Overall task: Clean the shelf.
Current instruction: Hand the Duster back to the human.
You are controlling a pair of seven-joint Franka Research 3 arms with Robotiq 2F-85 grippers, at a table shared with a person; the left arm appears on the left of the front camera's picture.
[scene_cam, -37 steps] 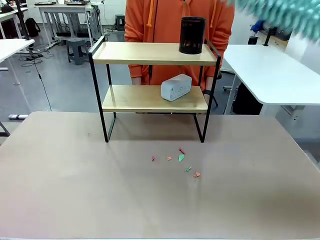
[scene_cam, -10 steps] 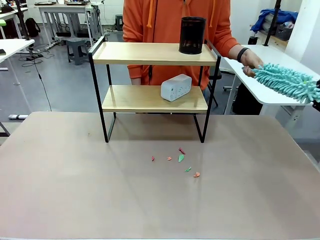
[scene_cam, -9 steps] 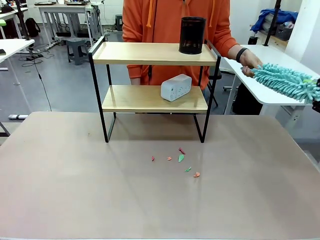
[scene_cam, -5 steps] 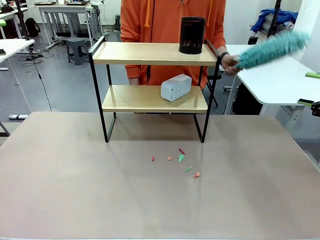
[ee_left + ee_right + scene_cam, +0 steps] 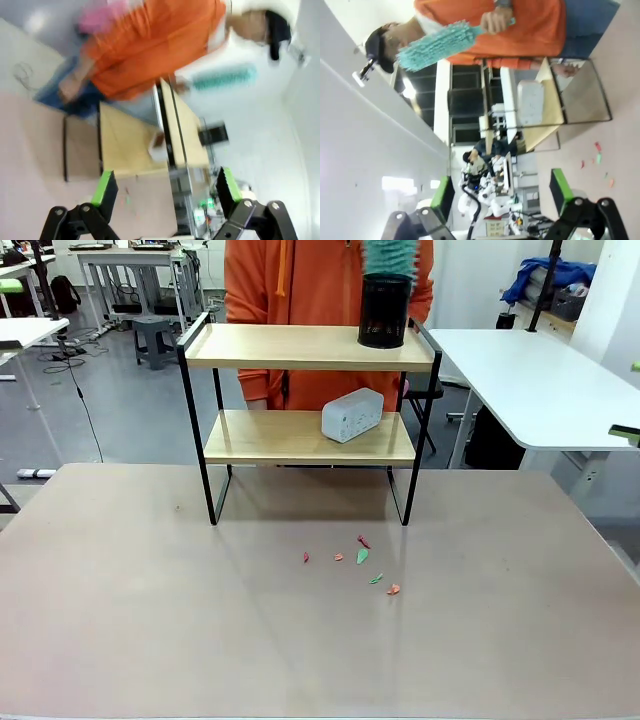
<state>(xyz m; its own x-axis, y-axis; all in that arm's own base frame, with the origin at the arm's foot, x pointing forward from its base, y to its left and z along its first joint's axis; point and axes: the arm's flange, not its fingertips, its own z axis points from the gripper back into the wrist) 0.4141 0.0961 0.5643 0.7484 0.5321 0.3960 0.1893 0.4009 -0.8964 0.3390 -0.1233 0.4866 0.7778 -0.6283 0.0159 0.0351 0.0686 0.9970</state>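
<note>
Left jaws (image 5: 165, 192): spread wide apart, nothing between the green pads (image 5: 105, 184), touching nothing; seen in the left wrist view, which is blurred.
Right jaws (image 5: 502, 192): likewise wide apart, empty, held in the air; right wrist view.
Tabletop (image 5: 150, 620): tan surface in the near part of the front view.
Scraps (image 5: 362, 555): a few small red, orange and green bits lying loose on the tabletop, just in front of the shelf's right legs.
Shelf (image 5: 300, 345): stands upright on the far half of the tabletop, near its middle; two light wooden boards in a thin black frame; also seen sideways in the right wrist view (image 5: 547, 107).
Lower board: a pale grey block (image 5: 352, 414) lies on it, toward the right end.
Upper board: a black mesh cup (image 5: 385, 310) stands upright at the right end.
Person (image 5: 300, 280): orange top, standing just behind the shelf at the far side.
Duster (image 5: 390, 255): fluffy teal head showing just above the black cup in the front view; in the right wrist view the person's hand (image 5: 495, 20) grips its handle (image 5: 435, 45), apart from both grippers.
</note>
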